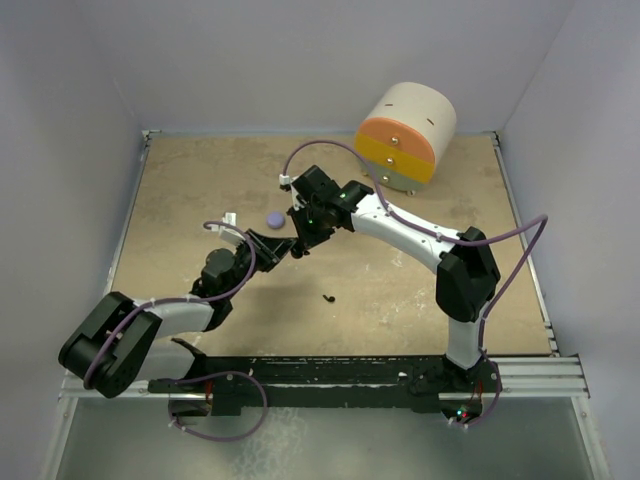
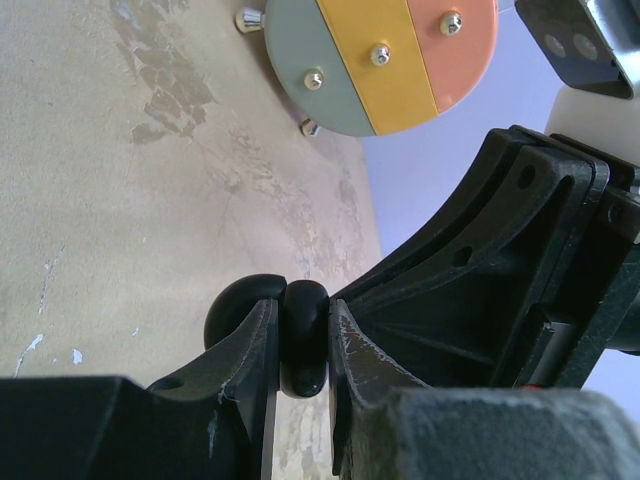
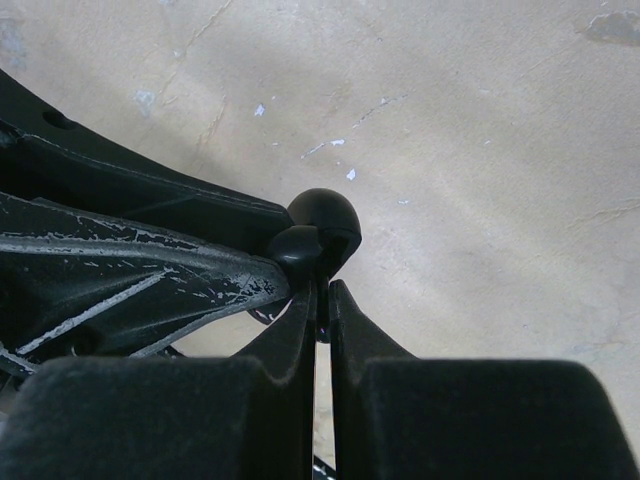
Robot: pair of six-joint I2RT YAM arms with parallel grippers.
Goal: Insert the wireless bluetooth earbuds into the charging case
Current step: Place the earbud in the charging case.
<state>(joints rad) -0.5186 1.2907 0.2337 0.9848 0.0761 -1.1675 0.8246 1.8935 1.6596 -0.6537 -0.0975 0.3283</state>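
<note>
My left gripper (image 2: 303, 318) is shut on a black rounded charging case (image 2: 305, 330) and holds it edge-up well above the table. A second black dome (image 2: 238, 308), which looks like the case's open lid, shows behind the left finger. My right gripper (image 3: 322, 292) meets it tip to tip. Its jaws are shut on a thin black earbud (image 3: 298, 246), whose head rests at the case (image 3: 330, 220). In the top view both grippers (image 1: 283, 243) (image 1: 303, 238) touch at mid-table and partly hide the case. Another black earbud (image 1: 328, 297) lies loose on the table in front of them.
A lavender round puck (image 1: 274, 220) lies just behind the left gripper. A cream cylinder with an orange, yellow and grey-green face (image 1: 405, 132) lies on its side at the back right, and it also shows in the left wrist view (image 2: 380, 60). Walls close the table at the back and on both sides.
</note>
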